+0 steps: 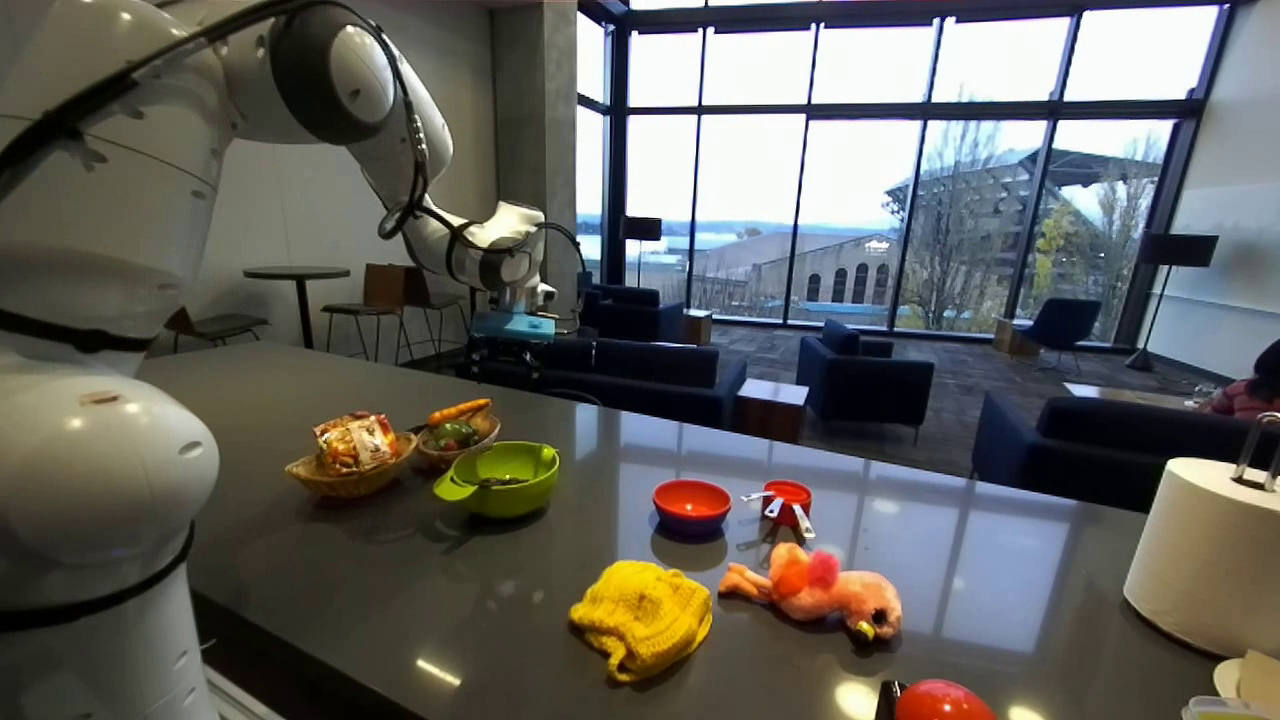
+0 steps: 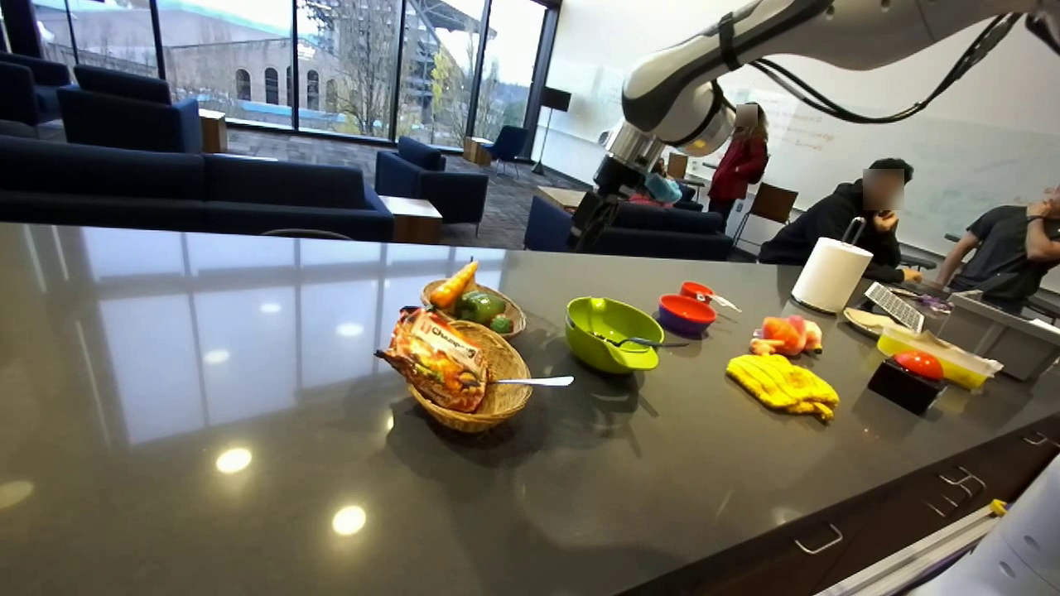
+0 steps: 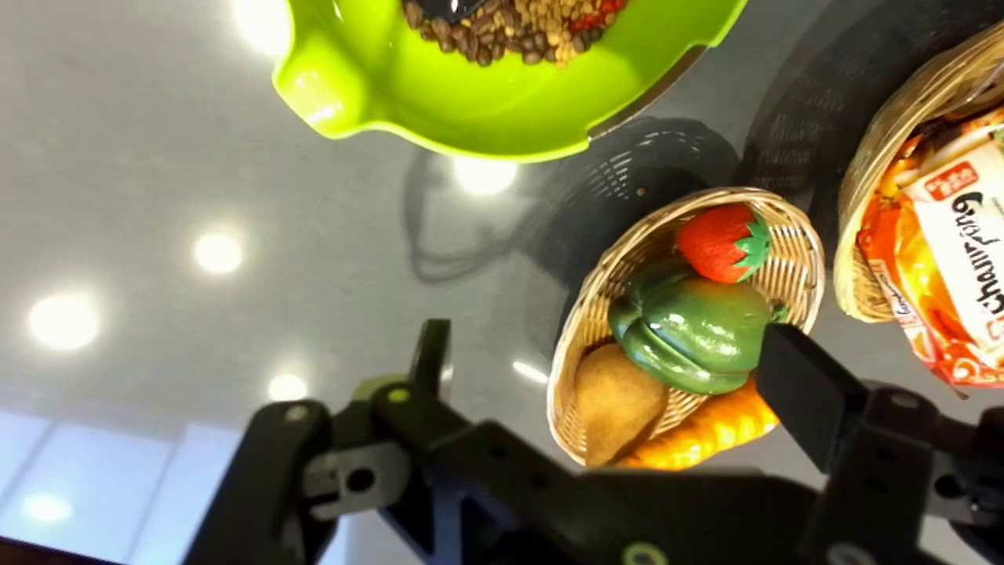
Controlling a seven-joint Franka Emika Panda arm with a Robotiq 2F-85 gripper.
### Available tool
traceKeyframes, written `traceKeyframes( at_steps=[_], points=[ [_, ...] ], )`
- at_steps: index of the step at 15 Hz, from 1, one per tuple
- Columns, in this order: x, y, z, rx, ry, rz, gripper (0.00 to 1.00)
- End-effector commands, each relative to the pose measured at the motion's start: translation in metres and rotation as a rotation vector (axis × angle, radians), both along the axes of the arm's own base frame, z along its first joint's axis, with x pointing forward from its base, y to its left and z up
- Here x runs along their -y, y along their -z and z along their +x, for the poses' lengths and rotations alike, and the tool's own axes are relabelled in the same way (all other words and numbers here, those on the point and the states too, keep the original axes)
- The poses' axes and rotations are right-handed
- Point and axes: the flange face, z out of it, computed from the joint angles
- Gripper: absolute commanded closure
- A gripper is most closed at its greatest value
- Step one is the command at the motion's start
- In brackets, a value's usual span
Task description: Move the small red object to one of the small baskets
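The small red object appears to be the bowl (image 1: 692, 505) (image 2: 686, 314), glossy red inside and purple outside, resting on the counter in both exterior views. It is outside the wrist view. Two small wicker baskets are there: a basket (image 1: 345, 487) (image 2: 468, 420) (image 3: 867, 196) with a food bag, and a basket (image 2: 515, 311) (image 3: 566, 345) with toy vegetables and a strawberry (image 3: 718, 242). My gripper (image 1: 505, 365) (image 2: 592, 222) (image 3: 609, 345) hangs above the counter, away from the red bowl. Its fingers (image 3: 812, 392) stand wide apart, holding nothing.
A green bowl (image 1: 510, 480) (image 3: 486, 110) of beans stands between baskets and red bowl. Red measuring cups (image 1: 788, 500), a plush toy (image 1: 835, 595), a yellow knit cloth (image 1: 645, 615), a red dome button (image 2: 919, 364) and a paper roll (image 2: 831, 275) lie further along.
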Motion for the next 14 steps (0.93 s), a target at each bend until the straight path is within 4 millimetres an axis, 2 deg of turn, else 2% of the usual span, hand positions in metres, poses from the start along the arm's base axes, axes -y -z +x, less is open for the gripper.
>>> traceKeyframes(
  at_steps=[1,9,12,13,14],
  points=[
    [0.025,-0.030,-0.057,0.025,0.163,-0.048,0.00],
    [0.076,-0.064,-0.155,0.035,0.364,-0.070,0.00],
    [0.107,-0.076,-0.187,0.060,0.450,-0.038,0.00],
    [0.091,-0.067,-0.157,0.023,0.394,-0.056,0.00],
    [0.100,-0.071,-0.167,0.031,0.413,-0.051,0.00]
  ],
)
